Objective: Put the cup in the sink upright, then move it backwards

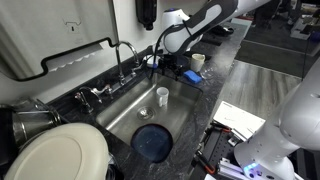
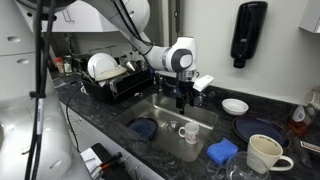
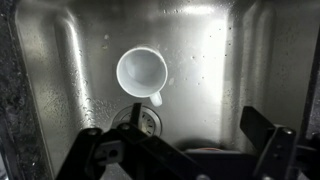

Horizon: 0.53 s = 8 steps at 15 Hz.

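Plainly, the cup (image 3: 142,72) is seen from above in the wrist view, standing upright on the floor of the sink (image 3: 60,60) with its open mouth facing up. The claw (image 3: 172,135) is held wide open above the basin, and nothing is gripped between its fingers (image 3: 95,155). The cup is set apart from them, and the drain (image 3: 146,118) lies between cup and claw in that view.

In both exterior views the cup (image 1: 162,95) (image 2: 189,131) is shown inside the steel sink (image 1: 120,115) (image 2: 165,118), near a dark round plate (image 1: 152,142) (image 2: 143,128) that rests tilted in the same basin. The two are not touching. The claw (image 1: 168,68) (image 2: 183,97) is hung over the basin, above the cup and clear of it.

A curved chrome faucet (image 1: 125,55) is mounted at the sink's edge. On the dark speckled worktop (image 1: 215,85) a blue sponge (image 1: 190,76) (image 2: 222,150) is placed beside the sink. A mug (image 2: 262,152) is stood near the sponge in an exterior view, and a dish rack (image 2: 110,80) is set at the other end of the basin.
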Motion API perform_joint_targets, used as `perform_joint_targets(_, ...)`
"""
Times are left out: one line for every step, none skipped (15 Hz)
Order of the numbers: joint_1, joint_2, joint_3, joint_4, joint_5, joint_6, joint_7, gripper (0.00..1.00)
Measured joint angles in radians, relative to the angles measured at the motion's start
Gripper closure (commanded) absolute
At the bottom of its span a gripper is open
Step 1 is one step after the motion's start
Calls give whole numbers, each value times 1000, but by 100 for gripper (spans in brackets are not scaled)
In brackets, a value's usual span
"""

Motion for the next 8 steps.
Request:
perform_joint_targets(0,-4,-10,0,4,0,-28,0)
perform_joint_targets(0,-7,-21,0,9,3,-59,0)
perform_joint_targets(0,-9,-32,0,19,5,-91,0)
perform_joint_targets(0,-9,-44,-1,31,11,-127,0)
perform_joint_targets(-1,-9,-57,-2,47,19,-166,0)
perform_joint_targets(-2,-9,-68,-4,66,28,-207,0)
perform_joint_targets(-4,-8,-80,-8,92,42,-257,0)
perform_joint_targets(-7,-4,-90,-13,129,58,-314,0)
